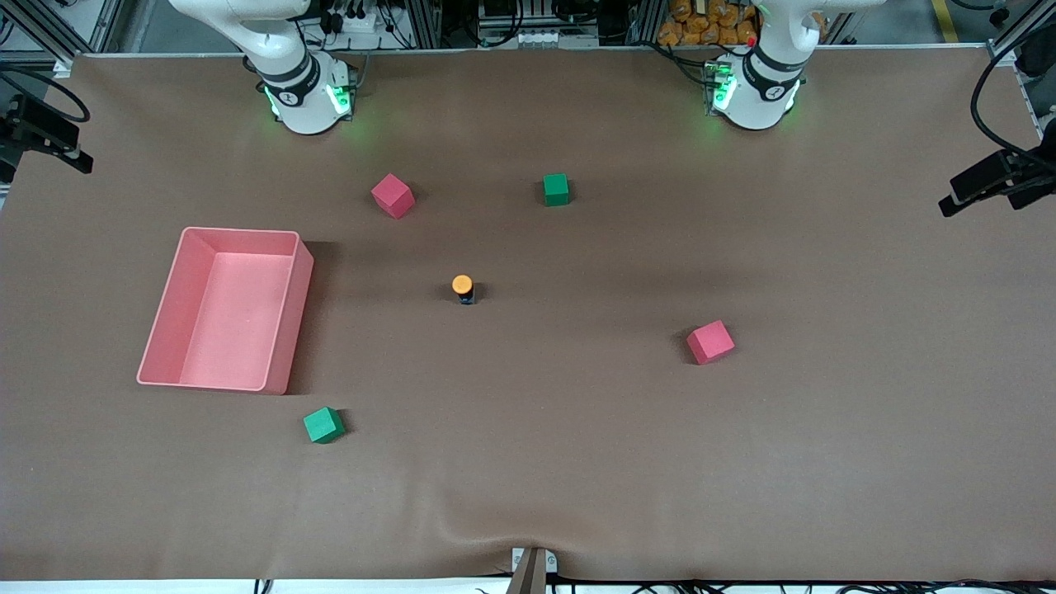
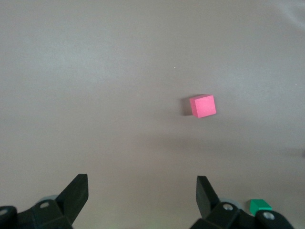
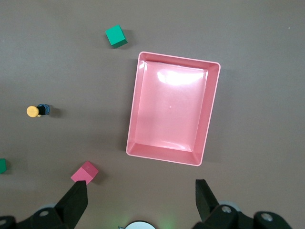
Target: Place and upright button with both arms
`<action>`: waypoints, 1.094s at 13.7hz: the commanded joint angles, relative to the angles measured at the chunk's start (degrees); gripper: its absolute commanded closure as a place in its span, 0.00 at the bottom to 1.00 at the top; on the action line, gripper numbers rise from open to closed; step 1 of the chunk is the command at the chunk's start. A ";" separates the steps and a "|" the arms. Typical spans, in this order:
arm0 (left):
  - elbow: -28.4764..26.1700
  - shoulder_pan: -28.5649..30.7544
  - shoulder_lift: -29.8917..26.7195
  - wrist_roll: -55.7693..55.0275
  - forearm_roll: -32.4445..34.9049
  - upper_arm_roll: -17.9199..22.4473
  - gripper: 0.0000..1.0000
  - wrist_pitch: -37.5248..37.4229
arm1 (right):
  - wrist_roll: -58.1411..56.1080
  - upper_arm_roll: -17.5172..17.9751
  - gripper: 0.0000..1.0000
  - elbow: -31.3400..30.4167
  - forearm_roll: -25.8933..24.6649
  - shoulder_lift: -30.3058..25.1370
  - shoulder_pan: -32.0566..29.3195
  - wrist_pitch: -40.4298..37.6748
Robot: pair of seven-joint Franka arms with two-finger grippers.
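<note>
Button [image 1: 464, 289], apparently upright mid-surface, judged light, rigid; dark body to be pinched. Left tool [image 2: 142, 191] and right tool [image 3: 141, 195] spread, empty.

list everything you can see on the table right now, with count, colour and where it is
button: 1, orange cap on dark body, upright near the table's middle
red cubes: 2, one near the right arm's base, one toward the left arm's end, nearer the front camera than the button
green cubes: 2, one between the two bases, one nearer the front camera than the bin
bin: 1, pink, nothing inside, toward the right arm's end
table: 1, brown cover
left gripper: 1, black, open, holds nothing, above the table
right gripper: 1, black, open, holds nothing, above the table
</note>
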 commanded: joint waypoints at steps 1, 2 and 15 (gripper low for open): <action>-2.21 -0.20 -2.11 0.00 0.87 -0.48 0.00 -0.14 | -0.17 0.70 0.00 0.52 -0.15 -0.11 -1.19 -0.56; -2.13 -0.29 -2.12 -0.10 0.96 -0.48 0.00 -0.50 | -0.17 0.70 0.00 0.52 -0.16 -0.11 -1.19 -0.56; -2.21 -1.43 -3.18 -0.89 5.44 -4.26 0.00 -0.59 | -0.17 0.79 0.00 0.34 -0.95 -0.03 -1.01 -0.74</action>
